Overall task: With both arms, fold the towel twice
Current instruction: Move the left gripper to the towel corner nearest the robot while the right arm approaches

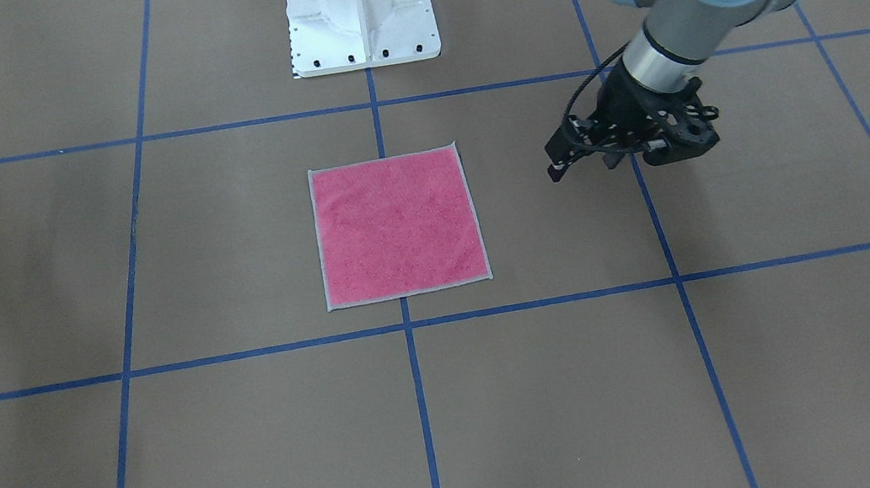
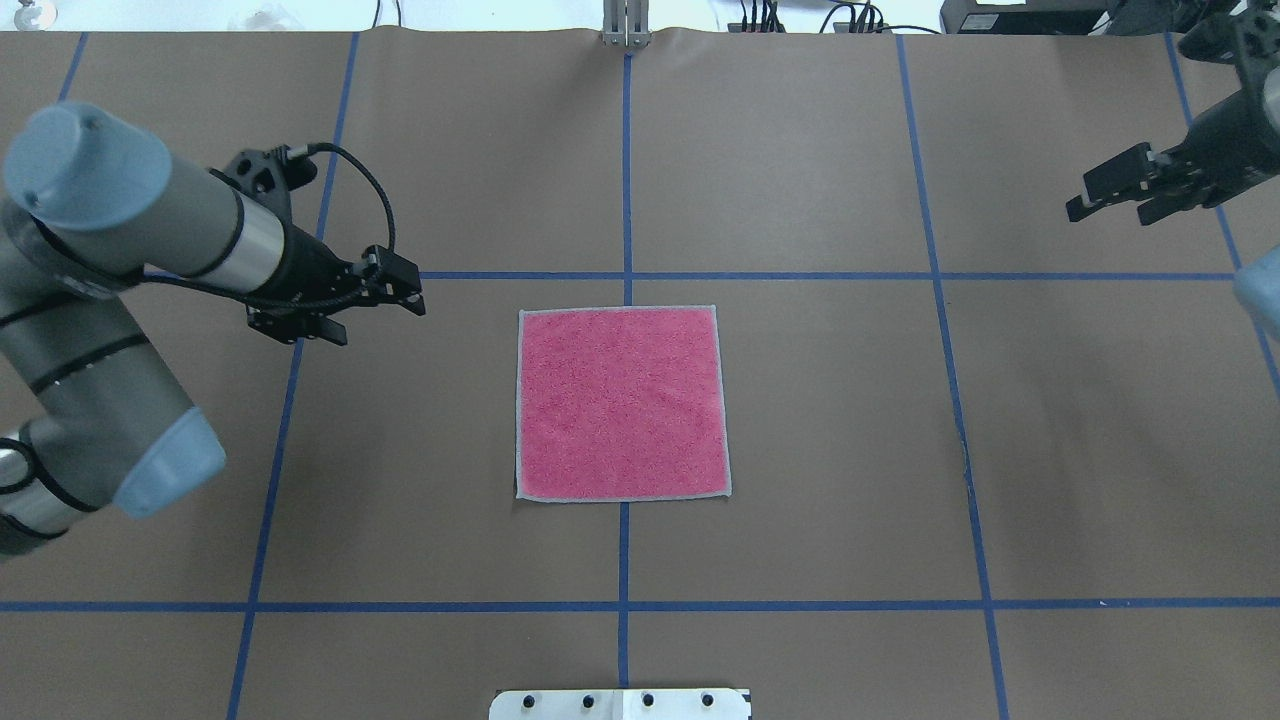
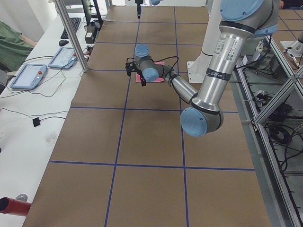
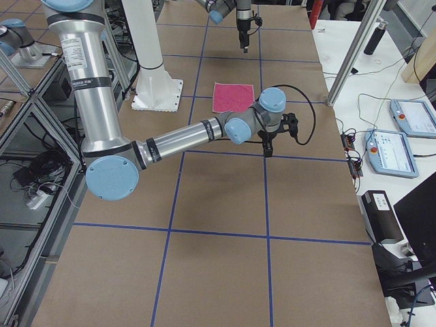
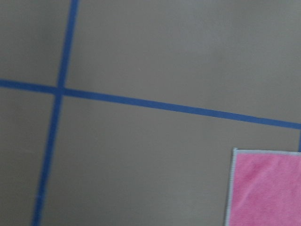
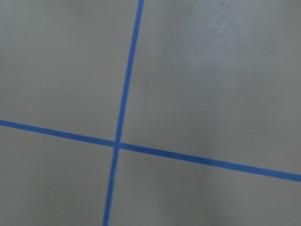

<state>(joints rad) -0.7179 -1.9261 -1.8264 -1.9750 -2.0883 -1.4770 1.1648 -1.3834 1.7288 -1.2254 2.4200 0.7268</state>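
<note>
**Currently: both sets of jaws spread, towel flat at table centre**

Left gripper [image 2: 380, 322]: you can see in the overhead view that its 2 black fingers stand apart, with brown table showing between them. It holds nothing. It points toward the towel [image 2: 622, 403] and sits near the towel's far corner on the robot's left, with a clear gap of bare table between them. Your left wrist view confirms this: only 1 hemmed corner of the towel [image 5: 265, 188] shows, at the lower right of that view.

Right gripper [image 2: 1110, 205]: the jaws are likewise parted and hold nothing. It sits at the far right margin of the overhead view, well apart from the towel. Your right wrist view shows only a crossing of 2 tape lines [image 6: 117, 143] on brown surface.

Towel: it lies flat as 1 square layer, pink face up, with the pale grey hem visible on all 4 sides. It straddles the centre blue tape line [image 2: 627, 180]. Its far edge lies just short of the cross line that runs between the 2 grippers. No corner is lifted or turned.

Surroundings: the table [image 2: 850, 450] is covered in brown sheet and gridded in blue tape. The white pedestal base [image 1: 359, 8] stands on the robot's side of the towel, in line with the centre tape.
</note>
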